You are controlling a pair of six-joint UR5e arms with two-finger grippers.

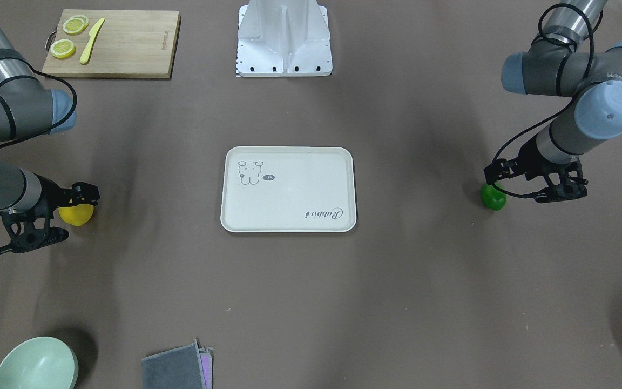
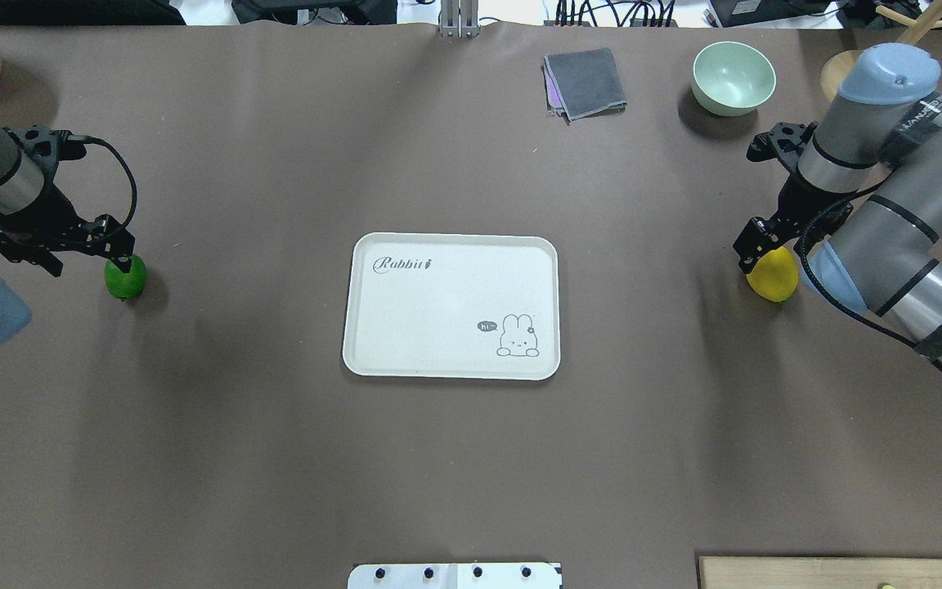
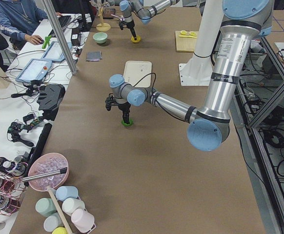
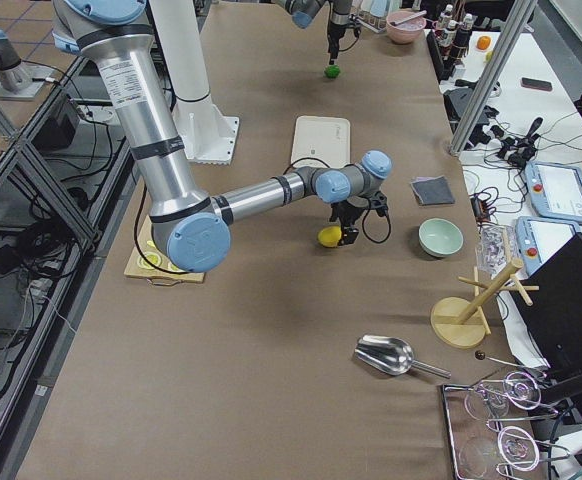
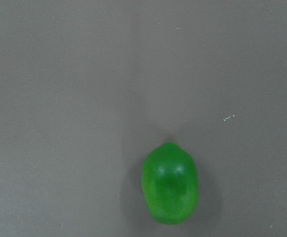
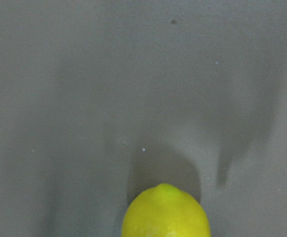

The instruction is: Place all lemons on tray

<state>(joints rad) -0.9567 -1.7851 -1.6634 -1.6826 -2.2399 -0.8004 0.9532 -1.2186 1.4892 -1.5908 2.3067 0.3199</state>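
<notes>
The off-white tray (image 2: 405, 343) with the rabbit drawing lies bare at the table's middle, also in the front view (image 1: 311, 216). The green lemon (image 2: 125, 278) lies on the table at the left; it also shows in the left wrist view (image 5: 170, 183). My left gripper (image 2: 115, 260) hovers just over it, looks open and holds nothing. The yellow lemon (image 2: 773, 275) lies at the right; it also shows low in the right wrist view (image 6: 165, 212). My right gripper (image 2: 755, 255) hovers at it, looks open and holds nothing. No fingers show in either wrist view.
A wooden cutting board (image 1: 127, 48) with lemon slices (image 1: 63, 48) and a yellow knife (image 1: 92, 40) lies near the robot's right side. A pale green bowl (image 2: 733, 78) and a folded grey cloth (image 2: 585, 82) sit at the far edge. The robot's base plate (image 1: 284, 59) is at the near middle.
</notes>
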